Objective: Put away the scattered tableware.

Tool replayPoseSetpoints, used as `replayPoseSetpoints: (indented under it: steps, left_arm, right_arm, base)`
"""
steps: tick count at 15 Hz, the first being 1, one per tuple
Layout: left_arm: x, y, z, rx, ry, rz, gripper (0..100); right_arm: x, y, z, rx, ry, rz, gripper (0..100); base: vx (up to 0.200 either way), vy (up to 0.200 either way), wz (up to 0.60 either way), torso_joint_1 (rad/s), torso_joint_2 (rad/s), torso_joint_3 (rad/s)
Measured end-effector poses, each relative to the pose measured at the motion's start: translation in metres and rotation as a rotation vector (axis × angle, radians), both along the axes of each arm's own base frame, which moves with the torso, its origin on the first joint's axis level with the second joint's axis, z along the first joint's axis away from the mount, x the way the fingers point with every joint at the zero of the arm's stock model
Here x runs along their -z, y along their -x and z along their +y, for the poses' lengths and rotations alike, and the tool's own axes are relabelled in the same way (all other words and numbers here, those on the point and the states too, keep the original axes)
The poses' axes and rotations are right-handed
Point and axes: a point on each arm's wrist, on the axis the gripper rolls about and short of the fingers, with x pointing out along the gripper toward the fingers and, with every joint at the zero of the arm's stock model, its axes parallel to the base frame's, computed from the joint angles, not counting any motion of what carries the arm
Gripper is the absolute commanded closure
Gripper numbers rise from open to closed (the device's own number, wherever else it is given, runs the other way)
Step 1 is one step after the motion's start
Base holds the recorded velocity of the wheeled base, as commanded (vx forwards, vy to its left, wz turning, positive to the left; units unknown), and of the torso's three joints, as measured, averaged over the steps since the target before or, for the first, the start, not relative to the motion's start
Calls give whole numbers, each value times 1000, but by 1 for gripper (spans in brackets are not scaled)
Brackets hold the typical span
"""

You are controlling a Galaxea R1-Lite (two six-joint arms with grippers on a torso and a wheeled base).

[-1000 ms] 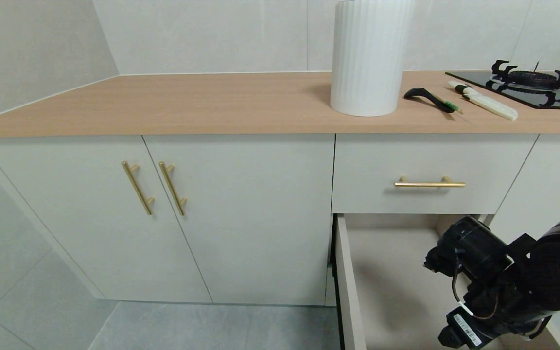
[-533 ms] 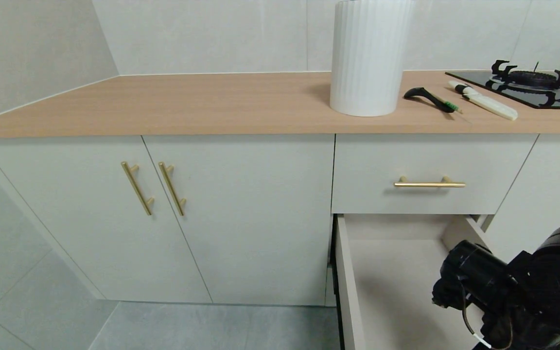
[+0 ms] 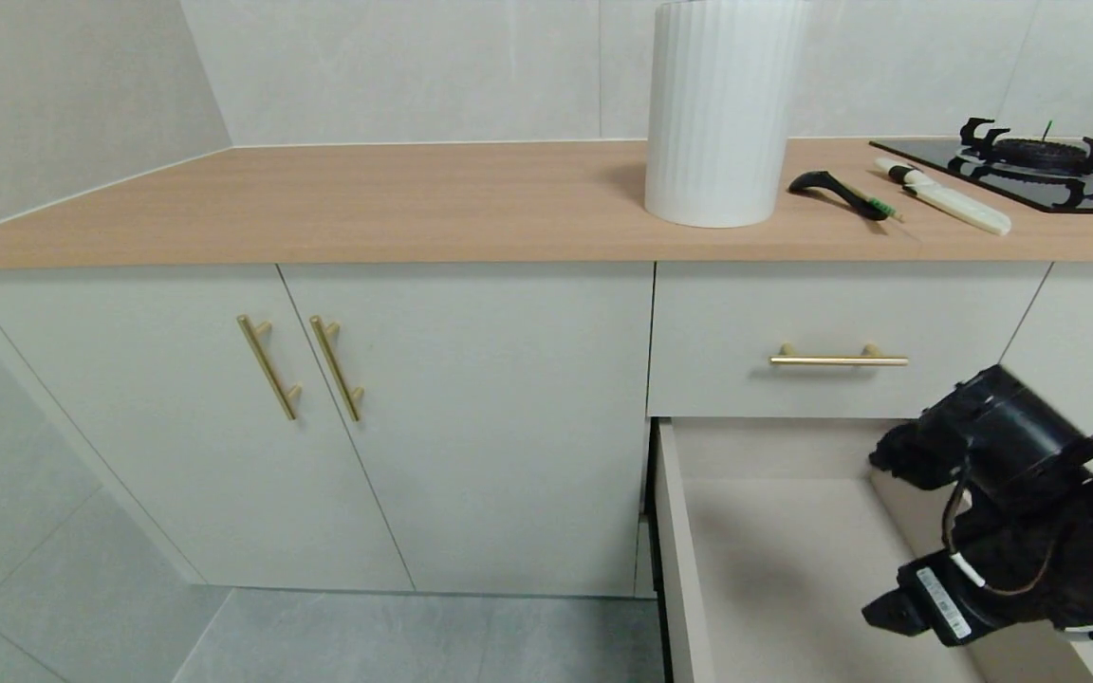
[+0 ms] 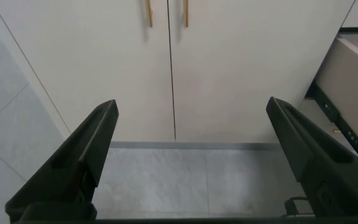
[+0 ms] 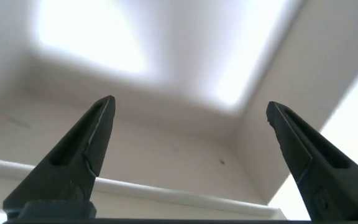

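On the wooden counter (image 3: 366, 204) a black-handled tool with a green tip (image 3: 841, 194) lies beside a white knife (image 3: 950, 201), both to the right of a tall white ribbed container (image 3: 717, 114). Below them the lower drawer (image 3: 675, 550) stands pulled out and holds nothing that I can see. My right arm (image 3: 1011, 512) hangs over the drawer's right side. Its gripper (image 5: 191, 155) is open and faces pale inner panels, with nothing between the fingers. My left gripper (image 4: 191, 162) is open too, low before the cabinet doors (image 4: 173, 68) and the floor.
A black gas hob (image 3: 1040, 166) sits at the counter's right end. The upper drawer with a gold bar handle (image 3: 839, 359) is closed. Two cabinet doors with gold handles (image 3: 300, 365) are closed on the left. Grey floor tiles (image 3: 366, 636) lie open below them.
The lower drawer has slid further out. My right arm dipped low over it, then rose.
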Motion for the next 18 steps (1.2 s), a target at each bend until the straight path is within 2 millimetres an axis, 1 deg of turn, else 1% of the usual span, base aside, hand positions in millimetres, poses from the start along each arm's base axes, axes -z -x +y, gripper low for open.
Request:
replayPoseSetpoints:
  steps: [2,4,5,9,12,18]
  left_arm:
    - [0,0,0,0,0,0,0]
    - [0,0,0,0,0,0,0]
    - [0,0,0,0,0,0,0]
    - [0,0,0,0,0,0,0]
    - [0,0,0,0,0,-1,0]
    - [0,0,0,1,0,0,0]
  right_arm:
    - [-31,11,-14,20,-73,-118,0]
    - [-50,18,-30,37,-105,-210,0]
    - [-55,20,-34,48,-115,-242,0]
    - [-64,23,-40,70,-142,-314,0]
    - [-66,24,-41,73,-149,-333,0]
    - [-67,25,-41,75,-149,-336,0]
  base:
    - [0,0,0,0,0,0]
    - [0,0,0,0,0,0]
    - [0,0,0,0,0,0]
    - [0,0,0,5,-31,-26]
    - [0,0,0,61,-238,-264]
    - [0,0,0,137,-487,-310]
